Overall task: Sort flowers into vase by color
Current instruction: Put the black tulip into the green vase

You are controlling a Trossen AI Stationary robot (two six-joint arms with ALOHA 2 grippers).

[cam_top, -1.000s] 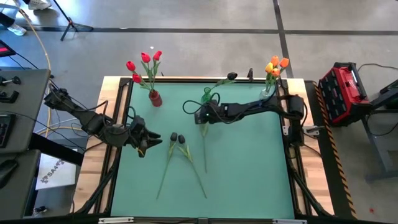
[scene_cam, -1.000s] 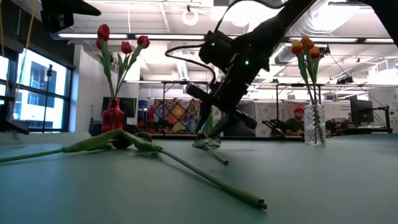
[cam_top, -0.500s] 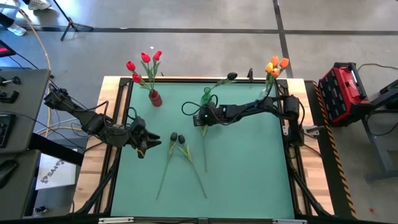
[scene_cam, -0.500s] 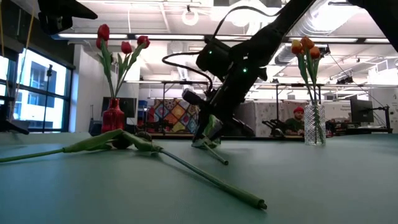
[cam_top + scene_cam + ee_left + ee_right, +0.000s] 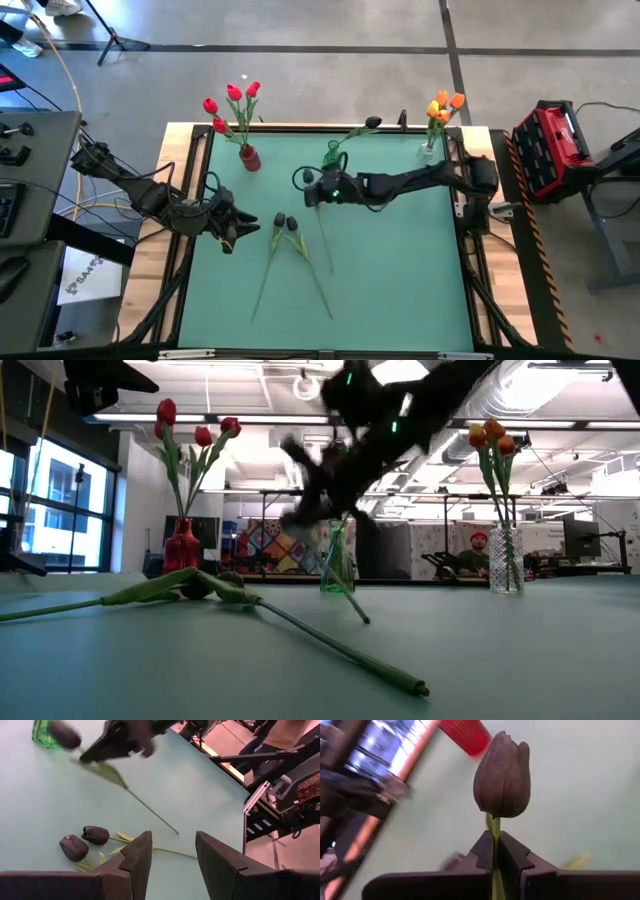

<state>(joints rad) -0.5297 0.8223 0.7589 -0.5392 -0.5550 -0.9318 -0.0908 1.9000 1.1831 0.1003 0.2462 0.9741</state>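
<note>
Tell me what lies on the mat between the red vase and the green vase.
Nothing: in the high view the mat is bare between the red vase and green vase.

The high view looks straight down from well above the green table [image 5: 400, 270], taking in its whole top and the floor around it, while the low view sits at tabletop height and faces level across the table [image 5: 520, 660] into the room behind. The left wrist view looks down and forward from near the surface; the right wrist view is very close to a black flower [image 5: 502, 775]. All share the table's middle, where two black flowers [image 5: 285, 222] [image 5: 85, 840] lie.
</note>
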